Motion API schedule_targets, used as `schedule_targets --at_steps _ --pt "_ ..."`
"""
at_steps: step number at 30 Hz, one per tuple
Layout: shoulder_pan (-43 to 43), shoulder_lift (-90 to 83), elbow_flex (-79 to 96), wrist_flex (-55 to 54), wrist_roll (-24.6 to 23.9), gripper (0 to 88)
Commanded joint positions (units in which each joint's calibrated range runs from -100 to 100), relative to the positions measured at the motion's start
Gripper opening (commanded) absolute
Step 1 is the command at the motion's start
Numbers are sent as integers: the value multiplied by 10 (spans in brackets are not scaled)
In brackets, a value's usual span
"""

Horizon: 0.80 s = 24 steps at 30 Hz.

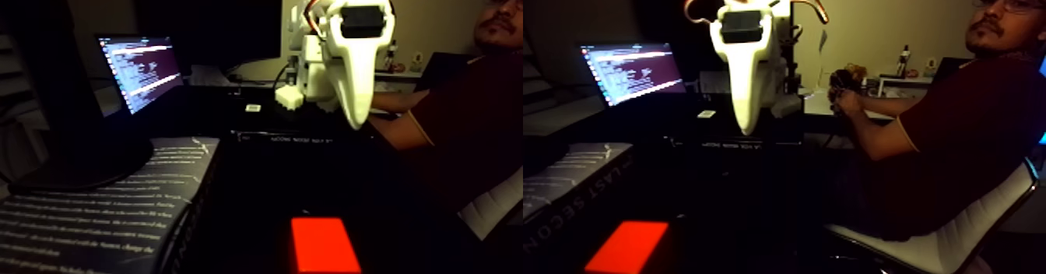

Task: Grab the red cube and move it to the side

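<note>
Your white gripper (356,121) hangs high over the dark table (257,176), its long tapered finger (354,75) pointing down. The same gripper appears in the right half of the fixed view, at the top centre. From this angle you see a single pointed white shape with a black motor block at its top; whether the fingers are spread or pressed together cannot be told. Nothing is held between them.

The red cube (324,244) lies at the bottom edge of the picture, on the dark surface, well below and in front of the gripper and apart from it. Its top face glows bright red-orange; its lower part is cut off by the frame edge.

To the left, a lit laptop screen (140,71) stands behind a box with printed text (101,207). A person in a dark red shirt (467,129) sits at the right in a white chair (490,207), arm reaching across the table behind the arm's base.
</note>
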<state>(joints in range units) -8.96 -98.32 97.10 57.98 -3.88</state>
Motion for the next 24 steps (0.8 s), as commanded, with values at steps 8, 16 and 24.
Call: schedule_targets --at_steps 8,16,24 --pt "5 137 -116 0 21 7" --pt "51 317 -249 -8 98 8" --pt "49 520 -418 -11 120 8"
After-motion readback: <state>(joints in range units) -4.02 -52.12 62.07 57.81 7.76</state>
